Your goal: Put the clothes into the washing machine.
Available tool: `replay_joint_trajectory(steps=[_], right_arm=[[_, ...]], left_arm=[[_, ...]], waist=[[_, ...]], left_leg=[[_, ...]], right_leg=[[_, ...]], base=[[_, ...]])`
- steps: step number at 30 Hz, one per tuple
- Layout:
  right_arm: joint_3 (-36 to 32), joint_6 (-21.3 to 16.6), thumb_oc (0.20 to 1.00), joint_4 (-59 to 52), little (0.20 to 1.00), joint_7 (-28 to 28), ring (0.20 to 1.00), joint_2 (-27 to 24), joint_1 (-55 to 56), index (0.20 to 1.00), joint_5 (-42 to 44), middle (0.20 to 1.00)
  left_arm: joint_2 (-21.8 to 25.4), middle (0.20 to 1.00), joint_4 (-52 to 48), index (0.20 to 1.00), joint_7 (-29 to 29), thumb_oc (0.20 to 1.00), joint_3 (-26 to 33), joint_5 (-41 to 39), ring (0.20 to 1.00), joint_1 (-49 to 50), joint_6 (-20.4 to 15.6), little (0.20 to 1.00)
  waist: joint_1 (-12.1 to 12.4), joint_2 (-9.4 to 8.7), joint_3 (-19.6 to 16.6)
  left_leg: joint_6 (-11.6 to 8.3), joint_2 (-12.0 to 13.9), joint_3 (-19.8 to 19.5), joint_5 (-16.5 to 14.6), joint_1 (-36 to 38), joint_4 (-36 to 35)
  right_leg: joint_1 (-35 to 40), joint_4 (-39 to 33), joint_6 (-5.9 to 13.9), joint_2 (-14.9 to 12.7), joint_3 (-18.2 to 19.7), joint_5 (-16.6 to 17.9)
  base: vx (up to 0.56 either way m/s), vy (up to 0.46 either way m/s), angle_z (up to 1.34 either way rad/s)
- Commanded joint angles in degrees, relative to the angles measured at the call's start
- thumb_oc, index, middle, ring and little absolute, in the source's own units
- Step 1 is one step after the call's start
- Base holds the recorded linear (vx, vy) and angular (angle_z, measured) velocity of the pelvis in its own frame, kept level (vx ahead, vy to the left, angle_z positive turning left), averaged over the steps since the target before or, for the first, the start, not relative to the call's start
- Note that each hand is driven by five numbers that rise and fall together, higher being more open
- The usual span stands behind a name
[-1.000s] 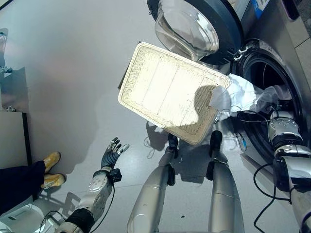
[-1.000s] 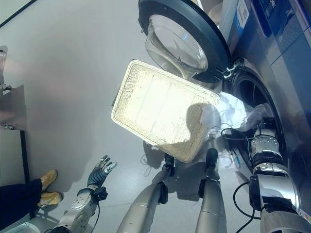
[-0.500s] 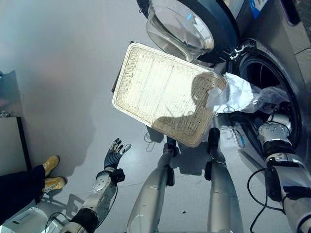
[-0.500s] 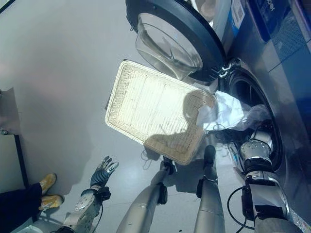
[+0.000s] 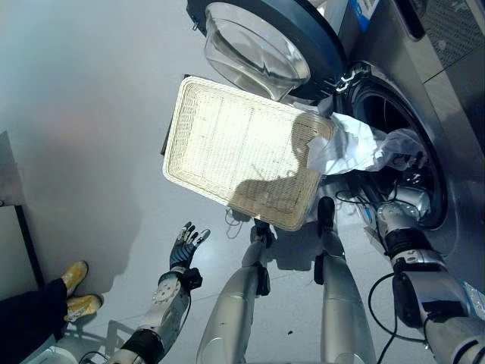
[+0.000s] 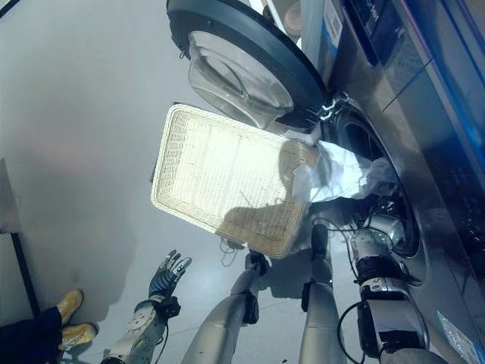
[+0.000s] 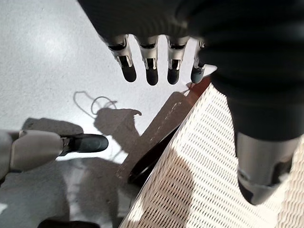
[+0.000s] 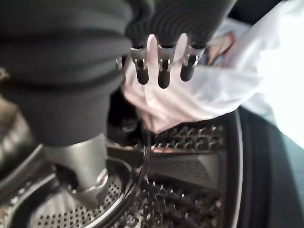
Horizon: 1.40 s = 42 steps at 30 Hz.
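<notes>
At the washing machine [image 5: 424, 91] opening, white clothes [image 5: 352, 144] hang half over the rim, not yet fully inside; right hand [image 8: 161, 66] fingers relaxed, empty; left hand [image 5: 186, 241] spread, idle; basket [image 5: 235, 152] empty.

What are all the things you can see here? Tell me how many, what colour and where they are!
Washing machine: one, grey, on the right, its opening facing the robot.
Door: one, dark rim with a clear glass bowl, swung open above the basket.
Basket: one, cream wicker, raised off the floor before the machine, nothing in it.
Clothes: one white bundle, hanging half out of the machine's opening onto the basket's corner.
Shoes: two, yellow, a person's, on the floor at the lower left.
Floor: grey, all around.
Left robot hand: one, silver with dark tips, open above the floor beside the basket.
Right robot hand: one, open, at the machine's opening by the clothes.
</notes>
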Motion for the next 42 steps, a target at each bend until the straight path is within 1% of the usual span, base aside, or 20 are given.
replay_joint_trajectory(steps=[1,5,6,10,11,13,14,21,22,23,24,25,27,29,32,35,36,38,41,42], right_arm=[[2.8,-3.1,1.000,-2.8,1.000,-0.4,1.000,-0.2,4.3,1.000,-4.0,1.000],[5.3,-2.7,1.000,-4.0,1.000,-2.0,1.000,1.4,5.6,1.000,-9.0,1.000],[7.9,-1.0,1.000,-4.5,1.000,-5.7,1.000,2.2,6.7,1.000,-16.9,1.000],[12.7,5.9,1.000,-3.4,1.000,-12.5,1.000,1.5,7.2,1.000,-34.5,1.000],[13.5,7.8,1.000,-3.1,1.000,-12.5,1.000,1.1,7.2,1.000,-36.8,1.000],[15.1,10.6,1.000,-1.7,1.000,-10.7,1.000,0.2,7.0,1.000,-38.6,1.000],[15.5,12.1,1.000,-1.1,1.000,-8.8,1.000,0.0,7.2,1.000,-37.7,1.000],[15.6,12.9,1.000,-0.5,1.000,-7.5,1.000,-0.1,7.2,1.000,-36.8,1.000],[15.6,17.7,1.000,2.8,1.000,-1.7,1.000,-0.6,6.8,1.000,-33.5,1.000],[15.6,17.7,1.000,2.8,1.000,-1.7,1.000,-0.6,6.8,1.000,-33.5,1.000],[15.0,21.5,1.000,6.1,1.000,1.0,1.000,-1.1,5.4,1.000,-31.1,1.000],[13.8,26.1,1.000,9.0,1.000,3.6,1.000,-1.3,4.3,1.000,-26.7,1.000],[12.7,30.2,1.000,12.0,1.000,4.6,1.000,-1.5,3.2,1.000,-23.7,1.000],[11.2,33.0,1.000,14.9,1.000,6.0,1.000,-2.4,1.8,1.000,-19.8,1.000],[9.6,35.2,1.000,17.9,1.000,6.1,1.000,-3.5,-0.3,1.000,-16.4,1.000],[8.6,35.7,1.000,19.8,1.000,4.9,1.000,-4.1,-1.7,1.000,-13.7,1.000],[7.5,36.3,1.000,21.0,1.000,4.7,1.000,-4.6,-2.5,1.000,-9.6,1.000],[6.8,36.4,1.000,21.5,1.000,4.6,1.000,-4.8,-3.1,1.000,-8.5,1.000],[6.4,35.3,1.000,22.0,1.000,5.4,1.000,-5.1,-4.3,1.000,-5.8,1.000],[6.0,34.2,1.000,21.9,1.000,7.6,1.000,-5.3,-4.7,1.000,-3.3,1.000]], left_arm=[[-2.1,1.000,1.2,1.000,1.7,1.000,-0.6,0.9,1.000,-1.1,-2.7,1.000],[-2.8,1.000,1.5,1.000,1.9,1.000,-0.8,0.9,1.000,-1.2,-3.1,1.000],[-3.4,1.000,1.6,1.000,2.4,1.000,-1.1,1.0,1.000,-1.4,-3.0,1.000],[-4.1,1.000,2.5,1.000,2.1,1.000,-0.7,1.3,1.000,-1.7,-3.0,1.000],[-4.2,1.000,2.7,1.000,2.0,1.000,-0.7,1.3,1.000,-1.7,-3.0,1.000],[-4.2,1.000,3.4,1.000,1.4,1.000,-0.5,1.4,1.000,-2.0,-3.0,1.000],[-4.2,1.000,3.7,1.000,1.1,1.000,-0.3,1.5,1.000,-2.0,-3.0,1.000],[-4.2,1.000,3.8,1.000,0.9,1.000,-0.2,1.6,1.000,-2.0,-2.9,1.000],[-4.1,1.000,4.7,1.000,0.2,1.000,0.1,2.0,1.000,-2.3,-2.7,1.000],[-4.1,1.000,4.7,1.000,0.2,1.000,0.1,2.0,1.000,-2.3,-2.7,1.000],[-4.3,1.000,5.4,1.000,-0.1,1.000,0.0,2.1,1.000,-3.0,-2.5,1.000],[-4.3,1.000,5.6,1.000,-0.3,1.000,-0.3,2.0,1.000,-3.4,-2.0,1.000],[-4.4,1.000,6.1,1.000,-0.6,1.000,-0.6,1.9,1.000,-3.8,-1.7,1.000],[-4.5,1.000,6.3,1.000,-1.1,1.000,-0.9,2.2,1.000,-3.8,-1.5,1.000],[-4.5,1.000,6.2,1.000,-1.2,1.000,-1.5,2.2,1.000,-3.9,-1.0,1.000],[-4.7,1.000,6.3,1.000,-1.2,1.000,-1.9,2.3,1.000,-4.1,-0.9,1.000],[-4.7,1.000,6.0,1.000,-1.3,1.000,-2.3,2.0,1.000,-3.8,-1.0,1.000],[-4.7,1.000,5.7,1.000,-1.2,1.000,-2.7,2.2,1.000,-3.8,-1.1,1.000],[-4.7,1.000,5.0,1.000,-0.8,1.000,-3.4,2.3,1.000,-3.9,-0.9,1.000],[-4.7,1.000,4.7,1.000,-0.7,1.000,-3.7,2.1,1.000,-3.7,-0.9,1.000]], waist=[[-1.3,4.79,1.0],[-1.6,4.88,1.0],[-1.8,4.94,1.0],[-1.7,5.02,1.0],[-1.7,5.03,1.0],[-1.4,5.02,1.0],[-1.3,4.96,1.0],[-1.2,4.94,1.0],[-0.6,4.97,1.0],[-0.6,4.97,1.0],[0.0,5.35,1.0],[0.5,5.83,1.0],[0.9,6.27,1.0],[1.4,6.74,1.0],[1.9,7.24,1.0],[2.2,7.57,1.0],[2.5,7.87,1.0],[2.6,8.02,1.0],[2.9,8.28,1.0],[3.0,8.48,1.0]], left_leg=[[-1.87,-2.5,0.2,-1.0,-1.8,1.1],[-1.93,-2.7,0.5,-0.9,-1.8,0.9],[-1.92,-2.8,0.6,-0.8,-1.7,0.9],[-1.96,-3.0,0.5,-0.7,-2.1,1.2],[-1.99,-3.0,0.5,-0.7,-2.2,1.3],[-2.06,-3.1,0.3,-0.8,-2.6,1.8],[-2.07,-3.1,0.2,-0.8,-2.6,1.9],[-2.08,-3.1,0.1,-0.8,-2.7,2.0],[-2.11,-3.2,-0.4,-0.9,-3.2,2.8],[-2.11,-3.2,-0.4,-0.9,-3.2,2.8],[-2.20,-3.1,-0.7,-0.9,-3.8,3.3],[-2.26,-3.0,-1.0,-0.9,-3.9,3.7],[-2.37,-3.1,-1.4,-1.0,-3.9,4.0],[-2.43,-3.1,-1.6,-1.1,-4.0,4.7],[-2.57,-3.1,-1.9,-1.2,-4.4,5.5],[-2.68,-2.9,-1.9,-1.3,-4.6,5.8],[-2.74,-2.8,-2.1,-1.4,-4.8,6.1],[-2.72,-2.7,-2.1,-1.5,-5.0,6.1],[-2.73,-2.6,-2.2,-1.4,-5.4,6.3],[-2.81,-2.5,-2.2,-1.3,-5.5,6.4]], right_leg=[[0.7,4.7,1.08,3.5,-2.5,-6.4],[0.8,4.0,1.14,3.3,-2.2,-5.9],[1.0,3.6,1.17,3.1,-2.1,-5.5],[1.0,3.2,1.10,2.7,-2.3,-5.1],[0.9,3.2,1.07,2.7,-2.3,-5.1],[0.7,3.5,0.99,2.5,-2.6,-5.3],[0.8,3.6,0.99,2.5,-2.8,-5.3],[0.8,3.7,0.96,2.4,-3.0,-5.4],[0.4,4.6,0.83,2.3,-3.7,-6.0],[0.4,4.6,0.83,2.3,-3.7,-6.0],[-0.2,6.0,0.62,2.2,-4.3,-6.8],[-0.7,7.9,0.38,2.3,-4.7,-7.9],[-0.8,9.2,0.11,2.3,-5.2,-8.8],[-1.1,10.6,-0.15,2.1,-5.7,-9.7],[-1.6,12.2,-0.45,2.0,-6.3,-10.6],[-2.0,13.1,-0.67,2.0,-6.7,-11.2],[-2.4,14.0,-0.84,2.0,-6.9,-11.8],[-2.7,14.4,-0.91,2.1,-7.0,-12.0],[-3.2,15.1,-1.16,2.2,-7.3,-12.4],[-3.5,15.7,-1.29,2.3,-7.3,-12.8]], base=[[0.01,0.101,-0.11],[0.01,0.076,-0.18],[0.03,0.077,-0.13],[0.02,0.038,-0.02],[0.00,0.000,0.00],[0.00,0.000,0.00],[0.00,0.000,0.00],[0.01,-0.008,0.02],[0.04,-0.042,0.00],[0.07,-0.074,0.00],[0.06,-0.075,0.01],[0.07,-0.099,0.10],[0.05,-0.077,0.30],[0.04,-0.071,0.27],[0.03,-0.069,0.16],[0.02,-0.065,0.19],[0.02,-0.068,0.17],[0.01,-0.075,0.14],[0.00,-0.071,0.04],[0.01,-0.038,0.01]])
